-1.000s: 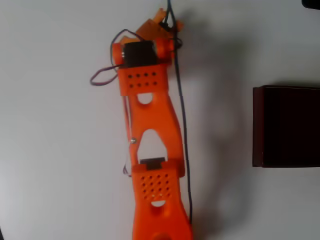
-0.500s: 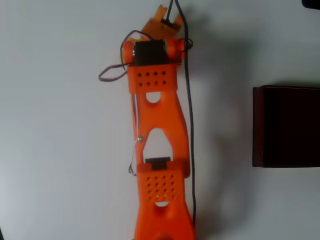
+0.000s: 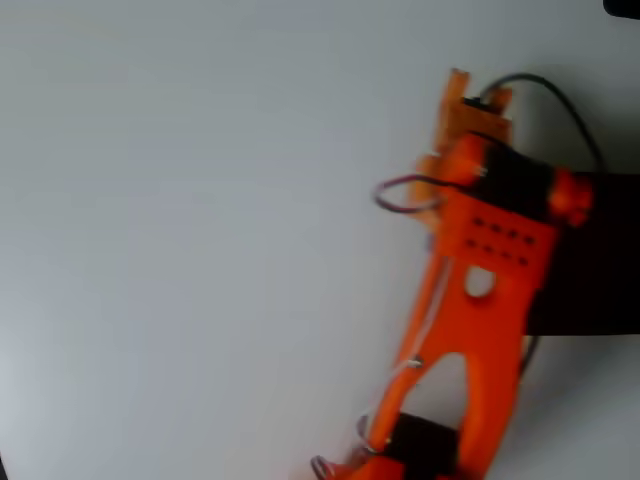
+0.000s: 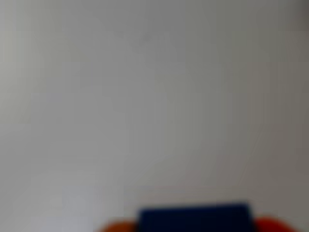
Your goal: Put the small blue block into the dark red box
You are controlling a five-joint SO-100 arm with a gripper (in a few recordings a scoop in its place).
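Wrist view: the small blue block (image 4: 194,218) lies at the bottom edge of the picture, blurred, with an orange finger tip (image 4: 116,226) touching its left side and another touching its right side; the pincer (image 4: 194,223) is thus closed upon the block. Beyond the block lies the pale grey table (image 4: 154,96), out of focus and without detail. Overhead view: the orange arm (image 3: 480,310) rises from the lower edge and leans toward the upper right, its black motor housing and perforated orange bracket lying over the left part of the dark red box (image 3: 600,260). The box sits at the right edge of the picture, partly covered by the arm. The orange camera mount projects past the wrist toward the top, just above the box's upper left corner; a black cable arcs from it to the right.
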